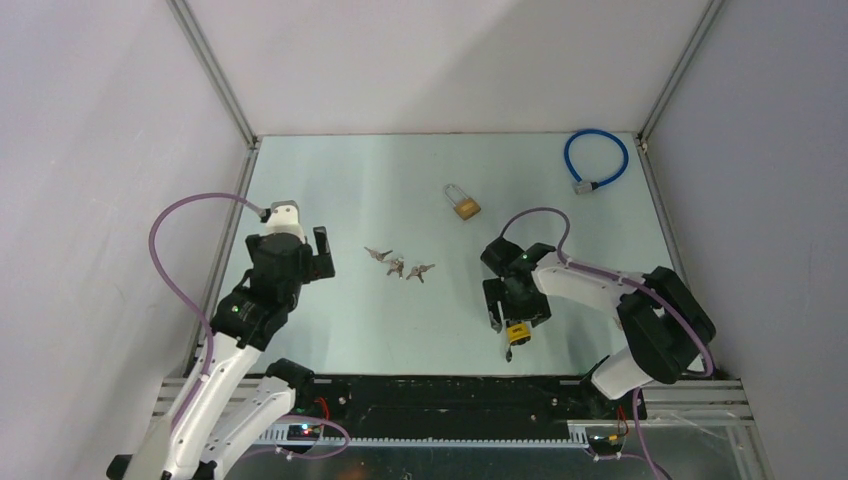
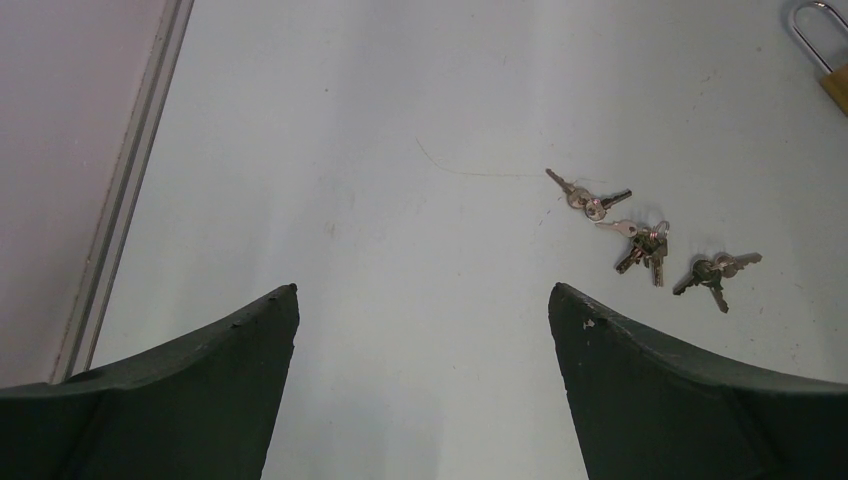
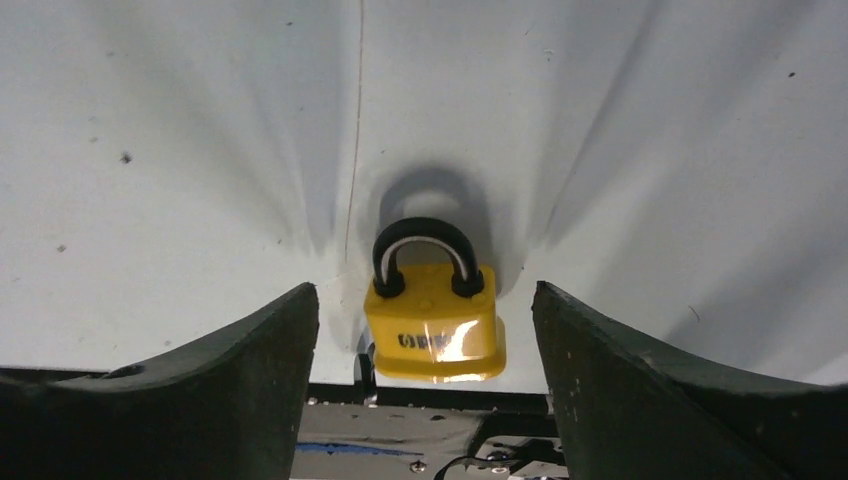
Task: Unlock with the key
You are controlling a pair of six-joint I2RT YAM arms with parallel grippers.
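The right hand is open. Its two dark fingers stand wide apart, one on each side of the yellow padlock, and neither one touches it. This padlock lies flat on the table, close to the near edge, in front of the right arm's base. Its black shackle points to the far side and its body lies a little short of the table's edge. Both legs of the shackle sit in the body, so it looks closed. There is dark lettering on the body, but a glare covers it and I cannot read it.

The left hand is also open and holds nothing. It hangs over the left part of the table, and between its fingers only the bare surface is seen.

The keys lie on the table as three small bunches in a short row, close to each other, about in the middle between the two arms. They are near the left hand, on its right side and a little farther away, and well apart from the yellow padlock.

A brass padlock with a silver shackle lies farther back, beyond the keys and to their right. A blue cable lock, curled in a ring, lies in the far right corner of the table
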